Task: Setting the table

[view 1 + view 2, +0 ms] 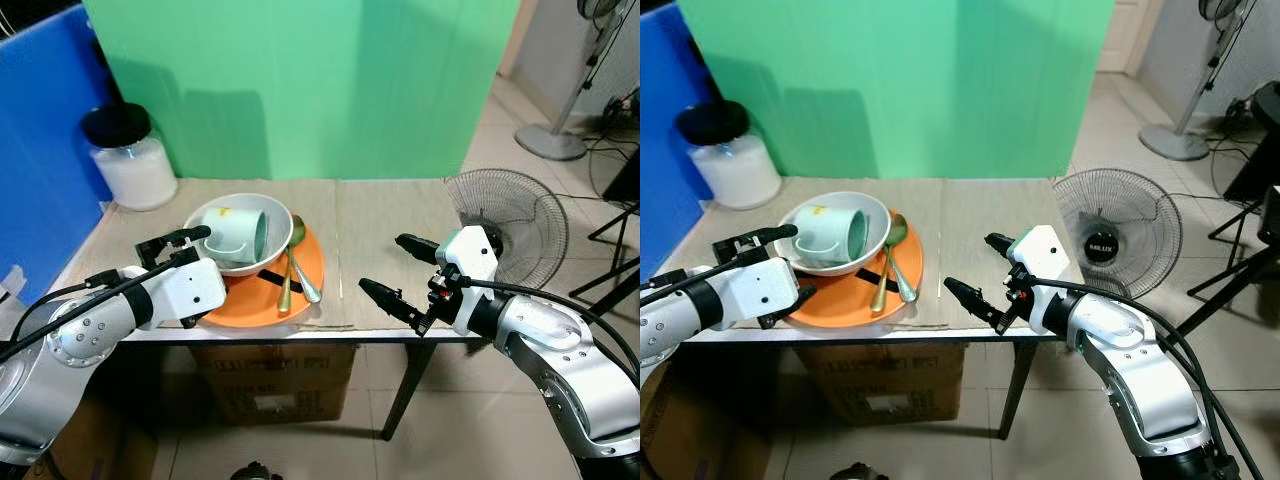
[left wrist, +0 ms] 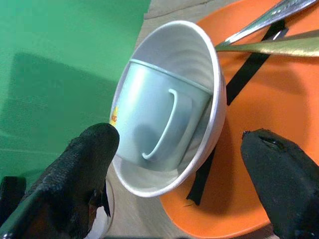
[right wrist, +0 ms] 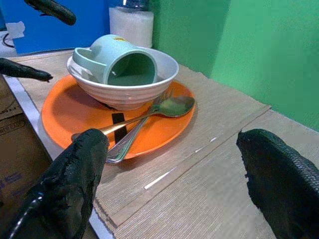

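Stacked tableware on the tabletop [image 1: 390, 215], with both grippers spread wide and holding nothing.

Left gripper [image 1: 180, 250] hovers just short of the white bowl [image 1: 225, 262], fingers apart; the pale green mug [image 1: 235, 232] lies on its side in the bowl, just beyond this gripper; the bowl sits on the orange plate [image 1: 300, 290], with a spoon [image 1: 291, 255] and fork [image 1: 308, 285] beside it; right gripper [image 1: 397, 272] hovers agape at the tabletop's front edge, the plate well off towards the left gripper.
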### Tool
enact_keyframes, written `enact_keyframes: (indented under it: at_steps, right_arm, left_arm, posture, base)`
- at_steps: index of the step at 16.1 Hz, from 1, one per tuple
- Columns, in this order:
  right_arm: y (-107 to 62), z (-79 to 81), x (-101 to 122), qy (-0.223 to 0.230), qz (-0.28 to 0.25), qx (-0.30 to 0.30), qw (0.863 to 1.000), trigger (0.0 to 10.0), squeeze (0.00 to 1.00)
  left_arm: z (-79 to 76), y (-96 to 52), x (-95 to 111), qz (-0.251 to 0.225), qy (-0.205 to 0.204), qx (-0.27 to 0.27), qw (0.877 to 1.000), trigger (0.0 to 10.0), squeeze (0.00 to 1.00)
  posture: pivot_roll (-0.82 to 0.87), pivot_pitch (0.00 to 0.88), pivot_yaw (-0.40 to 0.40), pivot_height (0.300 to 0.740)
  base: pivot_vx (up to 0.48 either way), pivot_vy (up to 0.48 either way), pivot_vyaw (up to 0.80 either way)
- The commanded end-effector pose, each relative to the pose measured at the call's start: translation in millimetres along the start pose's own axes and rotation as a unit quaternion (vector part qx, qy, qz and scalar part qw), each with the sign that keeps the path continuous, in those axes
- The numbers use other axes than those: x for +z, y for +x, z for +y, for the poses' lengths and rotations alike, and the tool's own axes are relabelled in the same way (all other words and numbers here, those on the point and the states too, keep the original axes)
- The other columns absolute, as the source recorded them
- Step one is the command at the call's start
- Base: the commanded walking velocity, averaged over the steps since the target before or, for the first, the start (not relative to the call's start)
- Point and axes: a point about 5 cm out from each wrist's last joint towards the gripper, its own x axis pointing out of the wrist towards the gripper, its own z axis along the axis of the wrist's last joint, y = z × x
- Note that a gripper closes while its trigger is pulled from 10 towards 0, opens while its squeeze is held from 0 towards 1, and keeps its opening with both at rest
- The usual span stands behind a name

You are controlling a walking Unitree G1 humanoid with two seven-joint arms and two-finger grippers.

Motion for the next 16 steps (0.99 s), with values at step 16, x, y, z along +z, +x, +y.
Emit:
enact_keyframes:
  at_steps: [16]
  right_arm:
    - [-12.6, 10.8, 4, -0.011, 0.01, 0.032, 0.999, 10.0, 0.0]
  left_arm:
    - [21.2, 16.5, -17, -0.01, 0.014, -0.013, 1.0, 10.0, 0.0]
  posture:
    - [-0.03, 0.078, 0.046, 0.74]
  base:
    - [0.0, 0.0, 0.0]
